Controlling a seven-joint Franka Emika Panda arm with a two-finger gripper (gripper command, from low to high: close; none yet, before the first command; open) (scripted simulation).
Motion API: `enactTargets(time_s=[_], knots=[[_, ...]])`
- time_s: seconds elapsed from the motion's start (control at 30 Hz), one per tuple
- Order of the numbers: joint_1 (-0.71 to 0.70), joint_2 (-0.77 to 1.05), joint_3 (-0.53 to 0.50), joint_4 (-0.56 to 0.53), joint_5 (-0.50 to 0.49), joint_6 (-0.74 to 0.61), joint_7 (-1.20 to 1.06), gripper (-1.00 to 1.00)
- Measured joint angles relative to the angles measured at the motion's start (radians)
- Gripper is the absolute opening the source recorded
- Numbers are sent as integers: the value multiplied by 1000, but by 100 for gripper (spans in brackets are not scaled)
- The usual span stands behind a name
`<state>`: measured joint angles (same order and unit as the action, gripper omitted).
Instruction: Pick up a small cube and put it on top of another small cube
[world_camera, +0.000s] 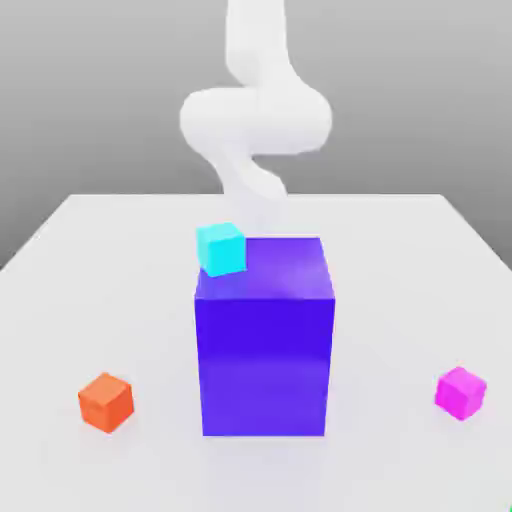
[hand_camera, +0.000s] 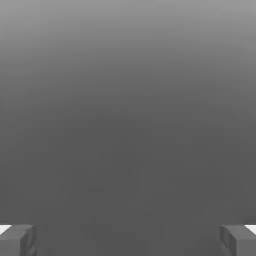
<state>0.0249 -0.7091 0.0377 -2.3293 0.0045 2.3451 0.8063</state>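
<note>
A large blue-purple block (world_camera: 264, 345) stands upright near the middle of the pale bench (world_camera: 60, 300). A cyan cube (world_camera: 221, 248) shows at the block's upper far-left corner; it rests on the block's top. An orange cube (world_camera: 106, 402) lies on the bench toward the near side, on the exterior view's left and well apart from the block. The small magenta-pink cube (world_camera: 460, 392) lies on the bench toward the near side as well, on the exterior view's right, also well apart from the block and touching nothing else.

Behind the block the white robot arm (world_camera: 255, 120) rises and bends above the far part of the bench, its lower end hidden behind the block and the cyan cube.

In the hand view the gripper (hand_camera: 128, 240) has its two grey fingers (hand_camera: 17, 240) set far apart at opposite edges, so the jaws stand wide open with nothing between them, facing a plain grey background.

No brand, label or writing can be read on the cubes, the block, the bench or the arm.
</note>
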Motion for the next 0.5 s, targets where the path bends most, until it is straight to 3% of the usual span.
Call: enactTargets(time_s=[0.5], knots=[[153, 546, 258, -177, -48, 273, 93, 0]])
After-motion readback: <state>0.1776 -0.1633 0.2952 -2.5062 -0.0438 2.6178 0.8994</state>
